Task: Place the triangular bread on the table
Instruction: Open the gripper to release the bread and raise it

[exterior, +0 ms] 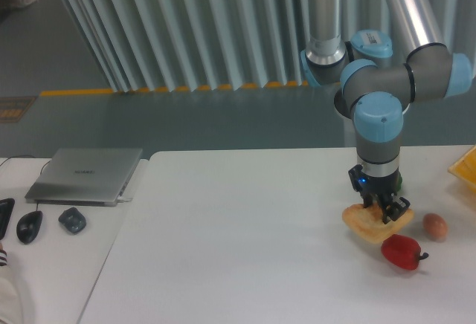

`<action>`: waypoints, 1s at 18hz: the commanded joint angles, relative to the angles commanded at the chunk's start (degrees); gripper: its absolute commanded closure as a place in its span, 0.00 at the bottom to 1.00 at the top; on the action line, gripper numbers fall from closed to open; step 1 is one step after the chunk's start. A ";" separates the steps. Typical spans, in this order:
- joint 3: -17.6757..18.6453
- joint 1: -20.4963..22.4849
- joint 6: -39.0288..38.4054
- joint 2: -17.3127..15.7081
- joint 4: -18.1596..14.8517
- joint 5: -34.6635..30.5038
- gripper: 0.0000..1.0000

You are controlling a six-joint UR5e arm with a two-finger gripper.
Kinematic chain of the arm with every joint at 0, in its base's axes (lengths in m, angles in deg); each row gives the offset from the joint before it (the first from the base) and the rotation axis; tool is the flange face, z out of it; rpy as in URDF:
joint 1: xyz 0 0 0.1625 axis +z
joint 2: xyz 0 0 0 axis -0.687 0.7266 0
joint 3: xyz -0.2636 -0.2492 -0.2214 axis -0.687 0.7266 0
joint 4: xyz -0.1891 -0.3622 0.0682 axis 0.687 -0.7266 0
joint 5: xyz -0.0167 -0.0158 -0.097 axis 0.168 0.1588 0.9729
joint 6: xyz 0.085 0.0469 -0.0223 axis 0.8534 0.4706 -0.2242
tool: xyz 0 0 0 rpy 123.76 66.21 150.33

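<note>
The triangular bread (364,222) sits low at the right side of the table (245,235), a flat golden-tan wedge w/ rounded corners. Its edge is a shade browner than the top, and the face looks smooth and a bit glossy under the room light. The wedge is tilted a little, its left end nearest the tabletop; can't tell from here whether it touches the surface or hangs just above it.

The gripper (387,210) comes straight down from the blue-capped wrist and its dark fingers are clamped on the middle of the bread, one on either side of the slab. A small blue light glows on the gripper body just above.

Just right & below the bread lies a red bell pepper (401,252), close to touching the bread's lower corner. A small orange-brown egg (436,225) rests beside it, farther right, apart from the bread. Something green (399,184) peeks out behind the wrist, mostly hidden. A yellow tray (465,165) pokes in at the right edge.

Far left, on the separate desk: a closed grey laptop (85,175), a dark mouse (29,227) and another small dark object (72,220) next to it.
</note>
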 joint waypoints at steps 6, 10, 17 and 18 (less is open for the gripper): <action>-0.79 0.53 0.35 -0.79 -0.18 0.09 0.00; -3.42 0.53 1.58 -0.88 0.09 -0.97 0.00; -3.78 -1.32 5.18 -3.34 -0.44 0.26 0.00; -3.78 -1.41 5.45 -3.51 -0.44 0.52 0.00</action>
